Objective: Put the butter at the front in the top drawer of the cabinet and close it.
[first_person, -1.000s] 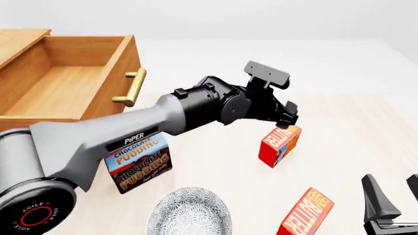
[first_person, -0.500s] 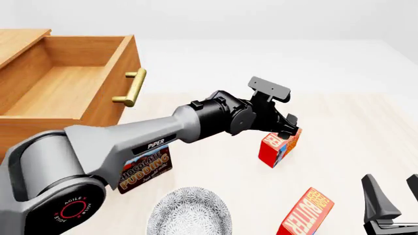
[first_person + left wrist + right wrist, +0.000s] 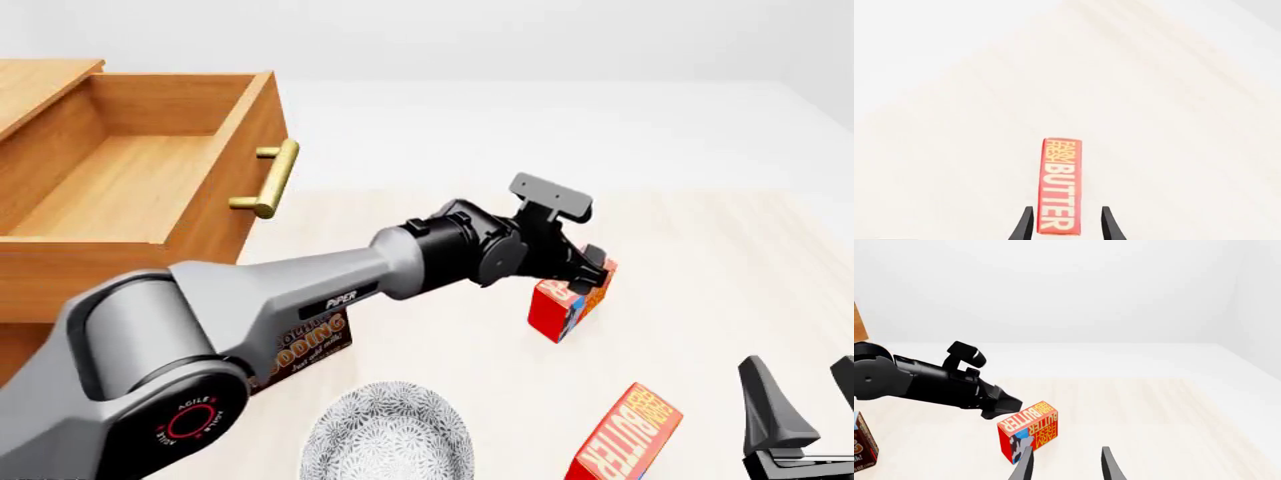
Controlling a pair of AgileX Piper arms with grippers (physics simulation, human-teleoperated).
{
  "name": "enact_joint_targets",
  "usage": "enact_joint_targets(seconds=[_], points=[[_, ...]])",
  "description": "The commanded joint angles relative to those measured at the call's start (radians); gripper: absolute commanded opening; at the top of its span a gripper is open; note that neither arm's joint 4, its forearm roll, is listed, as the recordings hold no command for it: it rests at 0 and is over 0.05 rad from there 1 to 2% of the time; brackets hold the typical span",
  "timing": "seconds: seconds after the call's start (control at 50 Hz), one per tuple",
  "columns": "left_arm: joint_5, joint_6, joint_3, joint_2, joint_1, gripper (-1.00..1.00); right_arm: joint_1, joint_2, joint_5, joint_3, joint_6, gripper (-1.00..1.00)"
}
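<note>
The left end effector (image 3: 591, 270) is reaching across the pale wooden table (image 3: 694, 270) to a small upright red butter box with an orange lettered face (image 3: 571, 298), the far one of two look-alike boxes. In the left wrist view its two black fingers (image 3: 1023, 226) are standing spread on either side of this box's narrow top (image 3: 1060, 186); whether they are touching it I cannot tell.

The second red butter box (image 3: 626, 435) is lying tilted at the near edge of the table, just left of the right end effector (image 3: 805, 400), whose fingers are standing apart and holding nothing.

The light-brown wooden cabinet (image 3: 54, 275) is standing at the far left, and its top drawer (image 3: 147, 165) is pulled out, with the brass bar handle (image 3: 271, 180) facing right.

The grey left arm (image 3: 334, 285) is crossing in front of a brown-and-blue chocolate pudding box (image 3: 310, 345), which is standing between the cabinet and the far butter box. A round grey speckled plate (image 3: 387, 435) is lying at the near edge, left of the second butter box.
</note>
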Motion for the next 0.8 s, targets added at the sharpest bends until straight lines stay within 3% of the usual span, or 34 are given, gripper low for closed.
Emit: enact_joint_targets(seconds=[0.02,0.38,0.8], points=[[-0.011,-0.009,0.006,0.019,0.008,1.00,0.000,0.000,0.000,0.000,0.000,1.00],[-0.041,-0.024,0.039,0.027,0.011,1.00,0.000,0.000,0.000,0.000,0.000,1.00],[-0.042,-0.040,0.014,0.081,0.003,1.00,0.000,0.000,0.000,0.000,0.000,1.00]])
